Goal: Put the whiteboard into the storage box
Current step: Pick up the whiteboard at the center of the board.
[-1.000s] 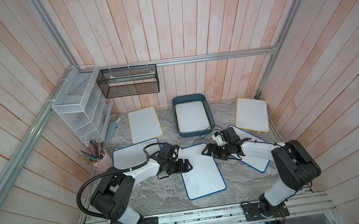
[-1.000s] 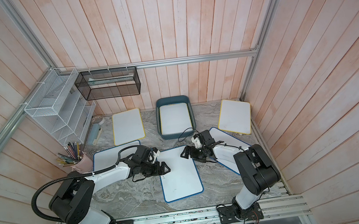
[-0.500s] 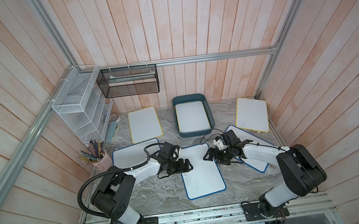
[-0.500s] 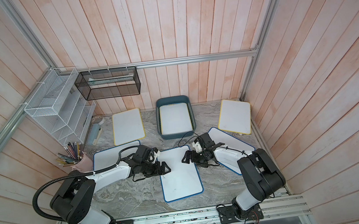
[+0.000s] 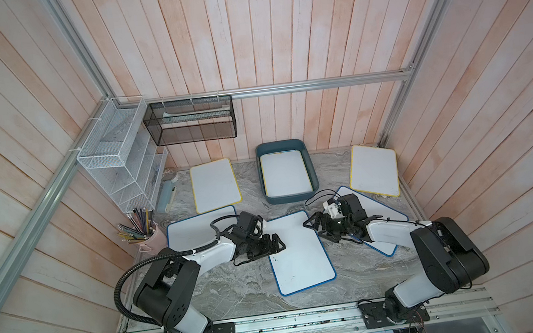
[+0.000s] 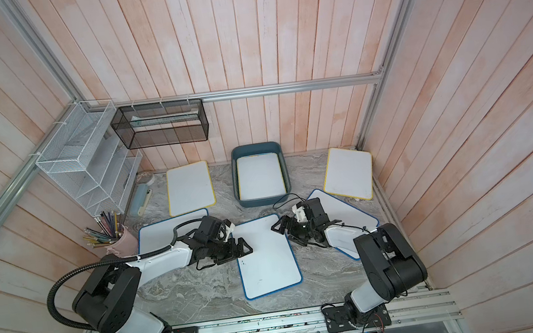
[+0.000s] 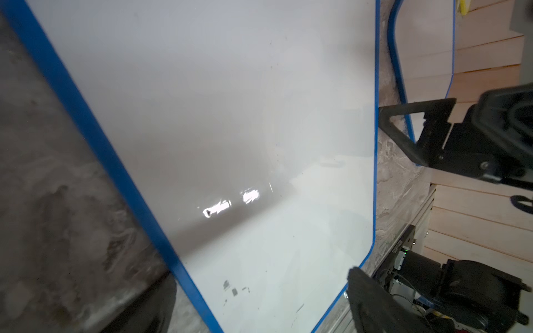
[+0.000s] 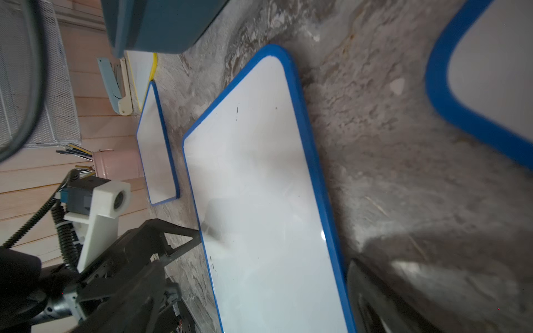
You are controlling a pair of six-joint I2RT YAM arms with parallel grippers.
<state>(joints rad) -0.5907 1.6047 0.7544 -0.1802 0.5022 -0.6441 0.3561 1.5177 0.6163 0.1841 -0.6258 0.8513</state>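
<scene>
Pale wood planks (image 5: 279, 53) wall in a grey marbled desk (image 5: 238, 290) on three sides. At the far middle sits the storage box (image 5: 291, 198), and a stored whiteboard (image 5: 284, 173) lies flat inside it. Nearer, mid-desk, lies the blue-framed whiteboard (image 5: 299, 256), flat, face up, turned slightly off square. The left gripper (image 5: 280, 242) is at its left long edge and the right gripper (image 5: 313, 232) at its right long edge, close to the far corner. Both have jaws spread wide and hold nothing. In the left wrist view the blue frame runs between the two dark fingers (image 7: 375, 305).

This board looks thin, stiff and light, so weight should be no trouble. Its glossy face is likely slippery, and lying flat it offers no gap underneath. I judge the frame at a long edge the place to take hold, probably after tipping one side up. The box is only a little larger than a board, so it would need to go in level and lined up.

The left arm (image 5: 207, 254) covers part of the left blue board (image 5: 190, 232), and the right arm (image 5: 385, 232) part of the right blue board (image 5: 378, 204). Whether any fingertip touches the frame or the desk cannot be told. How many boards are stacked in the box is unclear, and the wrist views blur toward their corners.
</scene>
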